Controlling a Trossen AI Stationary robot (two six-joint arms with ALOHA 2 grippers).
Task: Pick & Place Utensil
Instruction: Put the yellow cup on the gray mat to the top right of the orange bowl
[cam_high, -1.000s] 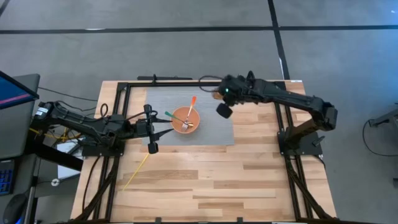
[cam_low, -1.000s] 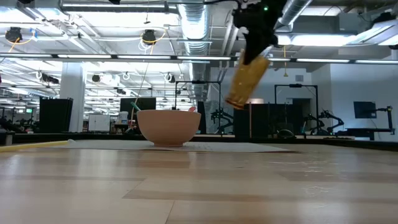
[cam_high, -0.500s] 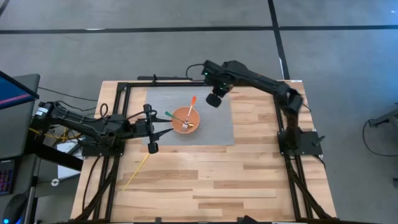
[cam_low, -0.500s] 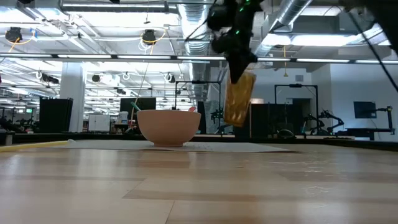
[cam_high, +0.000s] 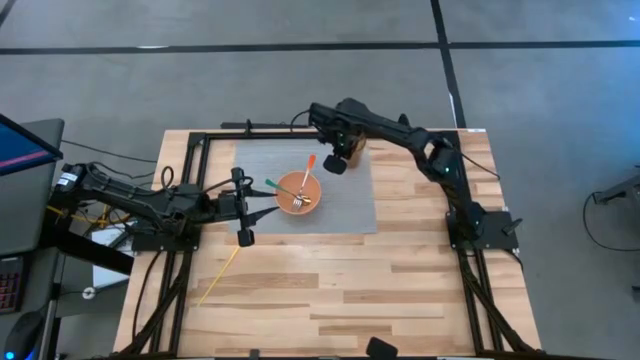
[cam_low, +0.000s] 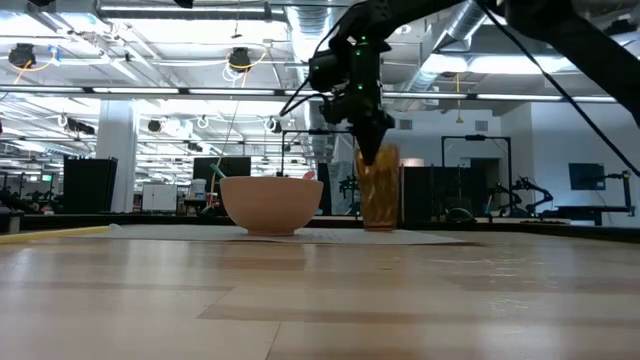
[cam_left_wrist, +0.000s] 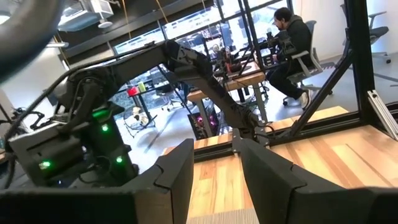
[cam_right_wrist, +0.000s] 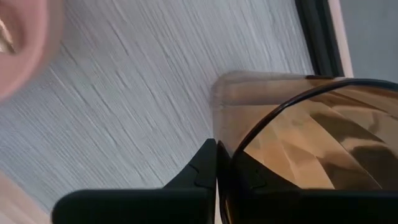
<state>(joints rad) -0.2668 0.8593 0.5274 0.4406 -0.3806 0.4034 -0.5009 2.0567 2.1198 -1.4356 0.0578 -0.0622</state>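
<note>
A salmon bowl (cam_high: 299, 191) (cam_low: 271, 204) sits on the grey mat (cam_high: 250, 165) and holds an orange-handled fork and a green-handled utensil. My right gripper (cam_high: 338, 160) (cam_low: 367, 148) is over the mat's far part, right of the bowl, shut on an amber faceted glass (cam_high: 356, 146) (cam_low: 380, 190) (cam_right_wrist: 298, 143). My left gripper (cam_high: 262, 205) (cam_left_wrist: 214, 177) waits open, level, just left of the bowl and touches nothing. My right gripper has the amber glass by its rim wall (cam_right_wrist: 225, 134), coming from above and pointing down. One finger (cam_right_wrist: 204, 167) lies outside the wall, and the other seems to be inside. The glass stands upright below the fingers, its base (cam_low: 379, 226) at the mat.
A thin yellow stick (cam_high: 218, 277) lies on the bare wood near the table's left near part. Black frame rails (cam_high: 200, 150) border the table. The wood beyond the mat's near edge (cam_high: 400, 290) is open. A person (cam_left_wrist: 291, 43) sits in the room beyond.
My right gripper carried the amber glass toward the table's left and far edge and came down. The glass, hanging tilted in the air a second ago, now stands upright with its base at the mat beside the bowl. The left arm kept still.
</note>
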